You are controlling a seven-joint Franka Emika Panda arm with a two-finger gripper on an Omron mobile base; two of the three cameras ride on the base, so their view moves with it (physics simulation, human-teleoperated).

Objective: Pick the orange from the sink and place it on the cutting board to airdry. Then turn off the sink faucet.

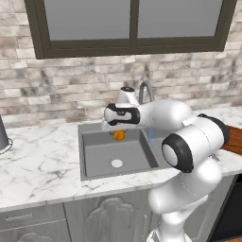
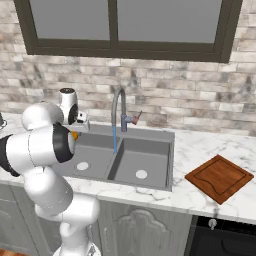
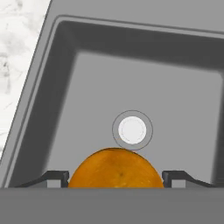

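Hand view: hand (image 3: 116, 177) clamps orange (image 3: 115, 169) above sink (image 3: 65, 78) basin, walls well apart

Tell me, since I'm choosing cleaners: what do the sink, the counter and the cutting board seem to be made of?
The sink looks like matte dark grey metal or composite, evenly coloured with no shine; which one is unclear. The counter looks like polished white marble, from its grey veining. The cutting board looks like reddish-brown wood with faint grain and a thin dark groove near its edge.
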